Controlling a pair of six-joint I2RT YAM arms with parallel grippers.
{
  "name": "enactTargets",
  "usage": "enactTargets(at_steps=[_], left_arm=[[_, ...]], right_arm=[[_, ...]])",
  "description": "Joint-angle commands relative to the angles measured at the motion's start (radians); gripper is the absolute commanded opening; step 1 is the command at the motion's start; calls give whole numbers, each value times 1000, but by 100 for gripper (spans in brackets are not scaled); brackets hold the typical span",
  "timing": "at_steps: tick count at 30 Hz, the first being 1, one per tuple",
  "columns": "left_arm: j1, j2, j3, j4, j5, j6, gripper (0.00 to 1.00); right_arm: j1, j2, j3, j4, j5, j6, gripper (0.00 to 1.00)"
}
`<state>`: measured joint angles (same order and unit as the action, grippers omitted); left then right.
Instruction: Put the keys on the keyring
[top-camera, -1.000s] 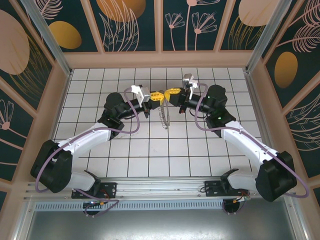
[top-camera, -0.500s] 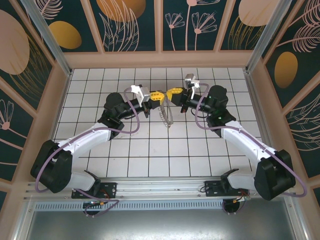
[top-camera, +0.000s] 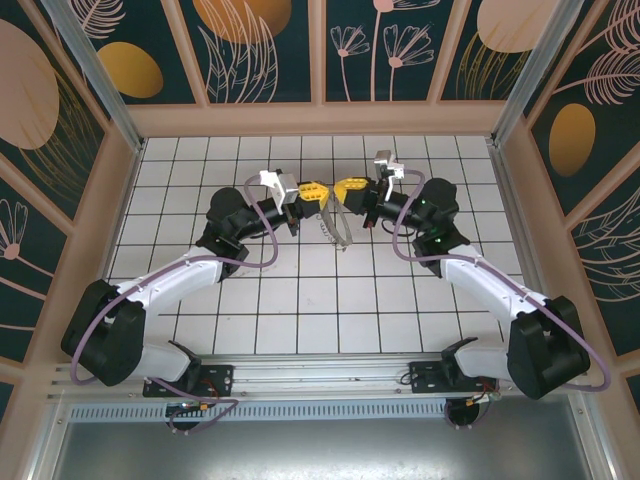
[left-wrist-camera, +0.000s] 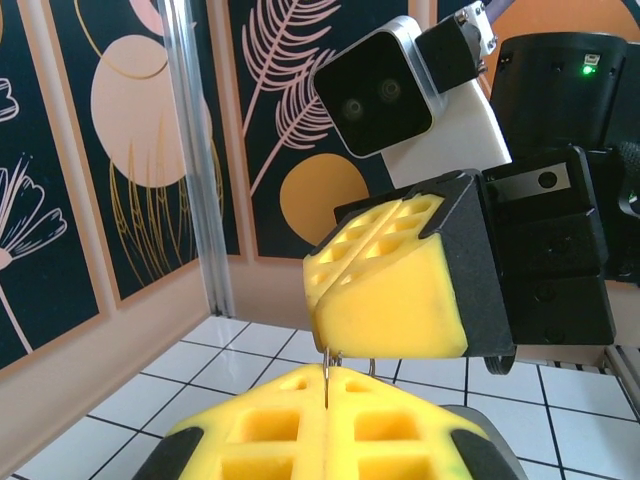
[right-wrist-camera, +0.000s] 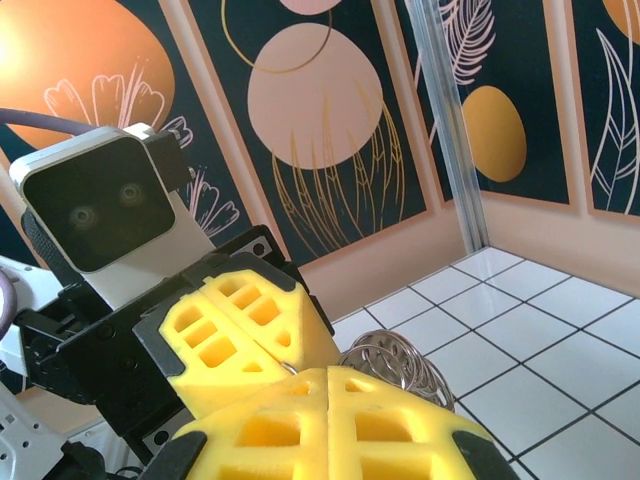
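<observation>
Two robot arms are seen brought tip to tip above the middle of a white tiled table (top-camera: 330, 300), which is enclosed by dark panelled walls (top-camera: 400, 45) painted with pale leaves and orange discs.

From above, the left gripper (top-camera: 318, 191) and the right gripper (top-camera: 342, 187), both fitted with yellow foam pads, are shown nearly touching. The keyring (top-camera: 336, 228), a thin grey-brown flexible loop with small metallic chain-like teeth along one edge, is suspended from the point where they meet. It is draped downward and slightly to the right, over the tiles between the two arms.

In the left wrist view, the pads of the left gripper (left-wrist-camera: 326, 400) are pressed fully together. A fine metal wire of the keyring (left-wrist-camera: 326, 372) is pinched in the seam between them. The right gripper (left-wrist-camera: 375, 270) is seen just above and beyond, its pads likewise closed, under a white camera housing (left-wrist-camera: 385, 90).

In the right wrist view, the pads of the right gripper (right-wrist-camera: 328, 400) are shown shut tight. The silvery coils of the keyring (right-wrist-camera: 390, 360) are bunched just past their tips, and whether these are clamped by this gripper cannot be told. The left gripper (right-wrist-camera: 250, 335) is set directly opposite, almost in contact.
</observation>
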<state>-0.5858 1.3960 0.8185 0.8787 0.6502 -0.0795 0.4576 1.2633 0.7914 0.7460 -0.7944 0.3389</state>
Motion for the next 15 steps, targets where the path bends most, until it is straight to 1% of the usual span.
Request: enactTargets(at_steps=[1, 2, 4, 6, 7, 10, 15], left_arm=[[-6, -17, 12, 186, 10, -49, 0], [-5, -13, 11, 195, 8, -58, 0], [-6, -9, 10, 206, 6, -69, 0], [-6, -6, 10, 207, 3, -73, 0], [-6, -6, 10, 209, 2, -75, 0], [-6, -1, 4, 218, 1, -78, 0], [-5, 6, 0, 229, 5, -86, 0]], right_arm=[[-10, 19, -33, 38, -32, 47, 0], [-9, 17, -34, 33, -30, 48, 1], [-17, 8, -42, 35, -28, 58, 18], [-32, -12, -57, 43, -19, 71, 30], [-41, -26, -68, 49, -18, 82, 33], [-67, -71, -106, 79, -12, 111, 39], [-78, -119, -127, 68, 5, 117, 41]])
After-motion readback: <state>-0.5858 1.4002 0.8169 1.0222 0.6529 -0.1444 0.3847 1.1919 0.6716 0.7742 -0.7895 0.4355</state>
